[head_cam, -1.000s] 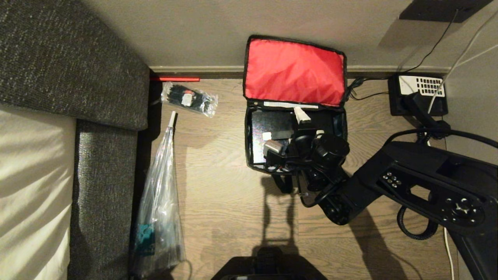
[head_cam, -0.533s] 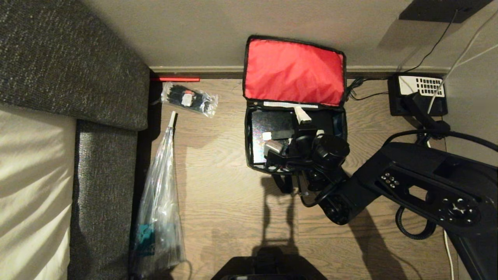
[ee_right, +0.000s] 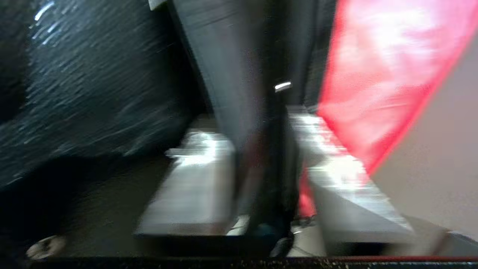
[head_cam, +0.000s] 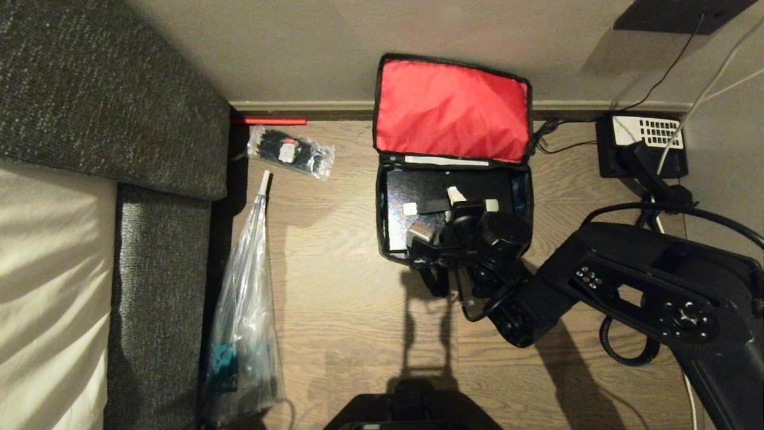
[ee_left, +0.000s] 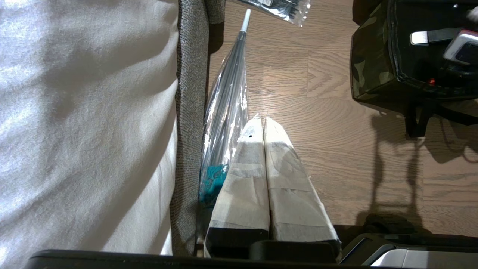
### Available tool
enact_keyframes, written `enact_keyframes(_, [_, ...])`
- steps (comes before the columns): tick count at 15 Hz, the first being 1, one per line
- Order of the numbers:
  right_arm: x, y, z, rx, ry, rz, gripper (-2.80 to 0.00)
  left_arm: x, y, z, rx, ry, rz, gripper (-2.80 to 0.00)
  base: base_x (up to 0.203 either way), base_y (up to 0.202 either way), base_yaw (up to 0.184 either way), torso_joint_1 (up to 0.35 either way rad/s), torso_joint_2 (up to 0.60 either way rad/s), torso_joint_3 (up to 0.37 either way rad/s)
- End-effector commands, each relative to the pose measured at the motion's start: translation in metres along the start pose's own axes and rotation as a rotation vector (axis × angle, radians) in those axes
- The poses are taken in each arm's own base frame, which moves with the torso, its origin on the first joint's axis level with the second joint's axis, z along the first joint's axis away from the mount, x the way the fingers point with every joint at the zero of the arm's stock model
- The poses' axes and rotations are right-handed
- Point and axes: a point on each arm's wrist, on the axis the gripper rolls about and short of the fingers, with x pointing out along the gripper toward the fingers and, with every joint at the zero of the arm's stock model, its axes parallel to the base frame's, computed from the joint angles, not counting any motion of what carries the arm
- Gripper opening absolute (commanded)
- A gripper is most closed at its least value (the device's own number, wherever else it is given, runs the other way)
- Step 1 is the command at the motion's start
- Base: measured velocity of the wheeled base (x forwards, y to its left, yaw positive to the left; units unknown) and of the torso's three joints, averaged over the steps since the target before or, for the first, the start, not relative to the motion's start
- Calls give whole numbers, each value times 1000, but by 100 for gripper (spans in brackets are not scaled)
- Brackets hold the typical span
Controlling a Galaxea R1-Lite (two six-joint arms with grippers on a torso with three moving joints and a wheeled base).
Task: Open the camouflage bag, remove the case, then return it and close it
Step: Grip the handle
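— Started at the left. Found the left gripper [ee_left: 264, 123] hanging over bare floor, with pads pressed flat together and nothing clasped. Parked there, probably, to keep clear of the work.

— And beside it?

— Counted one clear plastic umbrella and one clear plastic bag. Spotted the umbrella just beside that hand, laid along the sofa [head_cam: 161, 286], and the small bag [head_cam: 290, 152] farther ahead of it. Judged neither to be part of the job.

— Then rightward?

— Reached the one camouflage bag [ee_left: 368, 71], well apart from the left hand and directly under the right. Saw its red lid [head_cam: 450, 110] thrown back against the wall, surely to free the opening. Noted one case [head_cam: 412, 188] lying flat inside, not yet lifted.

— And the right gripper [ee_right: 265, 179]?

— Found it plunged into the bag, fingers [ee_right: 194, 179] either side of the handle strip [head_cam: 430, 207]. Read it as closing on that strip, the natural place to lift by, though blurred.

— Past that hand?

— Saw one desk telephone [head_cam: 641, 143], well off to its right by the wall.
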Motion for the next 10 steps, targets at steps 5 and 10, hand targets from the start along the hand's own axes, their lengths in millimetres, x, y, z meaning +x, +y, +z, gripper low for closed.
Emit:
enact_keyframes(5, [0,-12,0,13,5,-33,-280,2,0,-11,0,41,0,-280,0,0,0,0,0,0])
enact_keyframes(10, [-5,-45,0,74,10,-82,-280,2,0,-11,0,40,0,-280,0,0,0,0,0,0])
